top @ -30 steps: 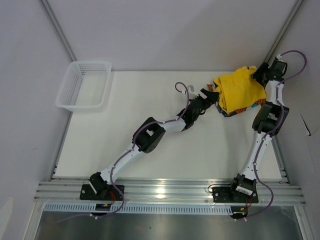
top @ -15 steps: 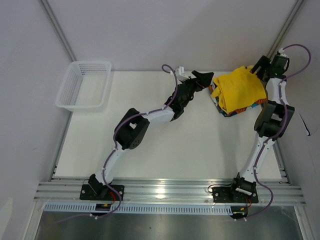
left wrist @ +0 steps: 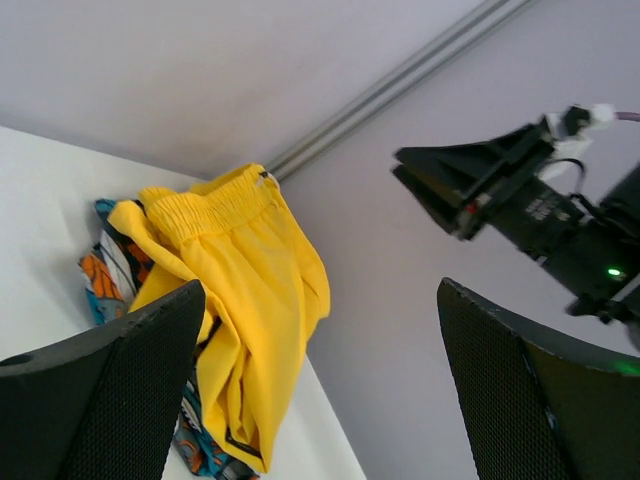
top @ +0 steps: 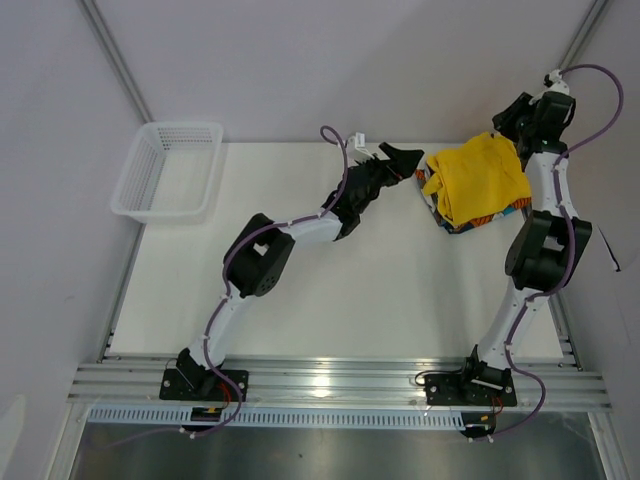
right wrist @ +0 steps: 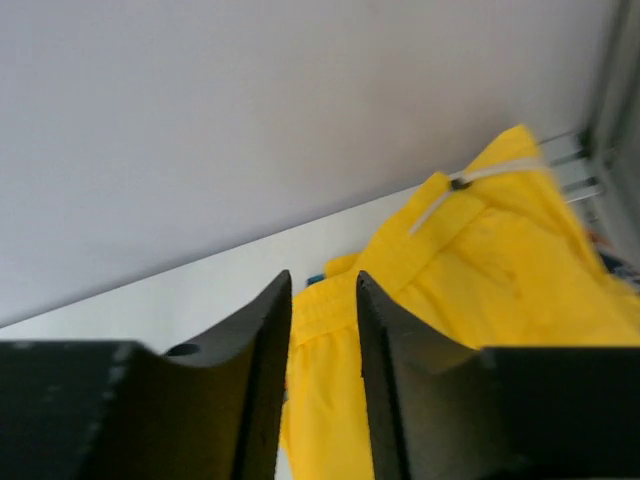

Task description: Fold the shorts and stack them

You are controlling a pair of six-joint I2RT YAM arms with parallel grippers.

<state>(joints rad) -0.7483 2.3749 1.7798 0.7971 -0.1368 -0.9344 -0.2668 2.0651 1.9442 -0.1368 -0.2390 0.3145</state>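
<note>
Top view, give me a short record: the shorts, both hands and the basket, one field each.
yellow shorts: loosely folded, lying on top of the printed shorts, far right of the table
printed shorts: mostly covered, only the edges show
left hand: wide open, empty, by the pile's left edge, not touching it
right hand: fingers a narrow gap apart, empty, at the pile's far side
basket: far left corner, away from the shorts
folding: both pairs loosely folded
</note>
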